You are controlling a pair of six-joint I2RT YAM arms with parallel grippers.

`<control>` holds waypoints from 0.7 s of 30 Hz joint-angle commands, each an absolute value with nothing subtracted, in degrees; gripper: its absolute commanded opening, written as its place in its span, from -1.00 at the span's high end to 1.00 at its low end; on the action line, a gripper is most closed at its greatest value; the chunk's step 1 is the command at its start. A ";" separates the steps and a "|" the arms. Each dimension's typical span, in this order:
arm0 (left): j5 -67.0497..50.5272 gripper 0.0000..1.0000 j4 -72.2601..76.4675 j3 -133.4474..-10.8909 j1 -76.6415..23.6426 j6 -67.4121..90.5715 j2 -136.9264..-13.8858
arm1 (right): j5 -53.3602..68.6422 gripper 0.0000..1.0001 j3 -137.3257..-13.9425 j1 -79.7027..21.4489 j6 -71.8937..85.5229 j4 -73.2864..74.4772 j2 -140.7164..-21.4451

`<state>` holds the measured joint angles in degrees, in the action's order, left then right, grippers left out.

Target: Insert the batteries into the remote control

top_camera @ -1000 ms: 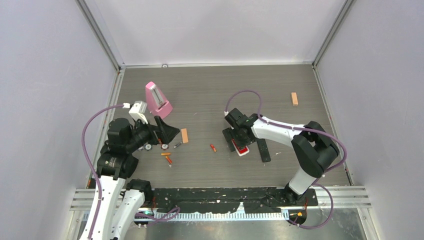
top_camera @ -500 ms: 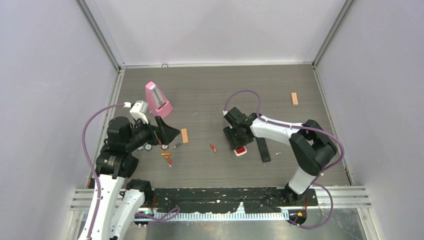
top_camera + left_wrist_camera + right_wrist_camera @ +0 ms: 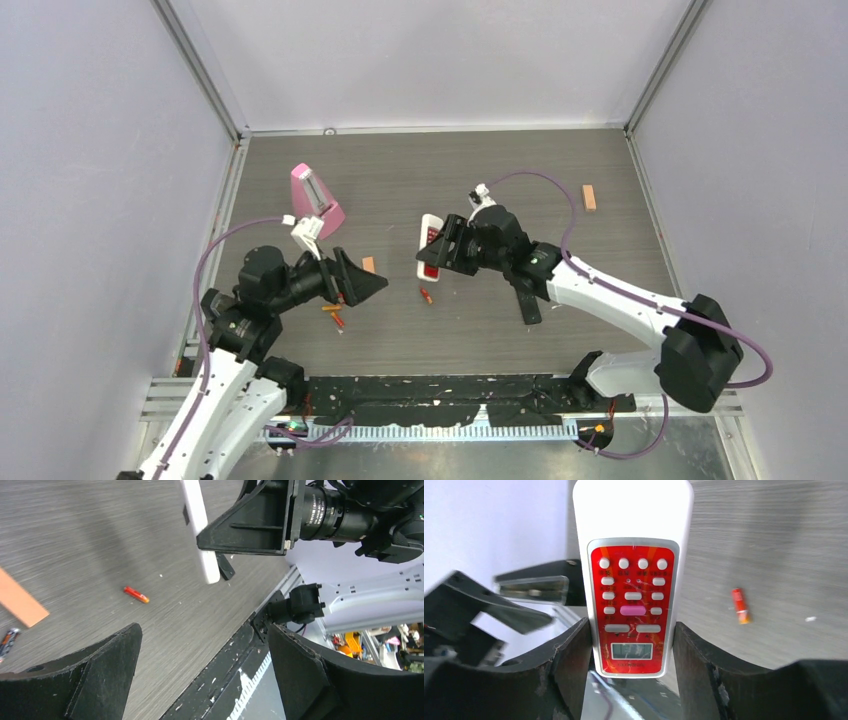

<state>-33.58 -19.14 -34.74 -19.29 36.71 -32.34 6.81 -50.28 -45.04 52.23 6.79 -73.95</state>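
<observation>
Clamps one red-faced white remote control [image 3: 633,580] in the right gripper [image 3: 630,635], held above the table [image 3: 450,170]. Spreads the left gripper [image 3: 202,635] wide, empty. Shows three orange-red batteries [image 3: 426,295] on the table: one alone near the remote control, two beside the left gripper. Also two tan blocks [image 3: 369,264], one pink metronome [image 3: 316,200], one black remote [image 3: 526,298].

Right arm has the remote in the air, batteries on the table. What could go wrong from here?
1. The right gripper clamps only the display end of the remote. Most of its body sticks out, so it may pivot or slip when a battery is pushed in.
2. The left gripper is open and empty. The nearest battery lies loose on the table and could roll during pickup.
3. No view shows the battery compartment, so insertion may be misaligned.
</observation>
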 commanded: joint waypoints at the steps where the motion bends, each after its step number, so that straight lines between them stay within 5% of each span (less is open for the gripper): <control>1: -24.74 -0.92 -10.34 -34.84 -27.99 37.25 -32.93 | -4.79 0.17 -49.76 -52.56 71.97 -0.47 -69.54; 10: -8.90 -0.75 -7.56 -34.72 -40.44 33.40 -35.85 | -14.83 0.16 -49.82 -60.96 86.06 4.73 -67.70; 21: 2.30 0.11 -7.40 -36.07 -47.62 32.60 -40.22 | -16.32 0.14 -51.82 -62.48 89.10 6.99 -68.55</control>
<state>-4.23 -10.87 -34.57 -46.50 33.01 -39.46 -13.15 -49.56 -62.13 86.65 7.51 -69.25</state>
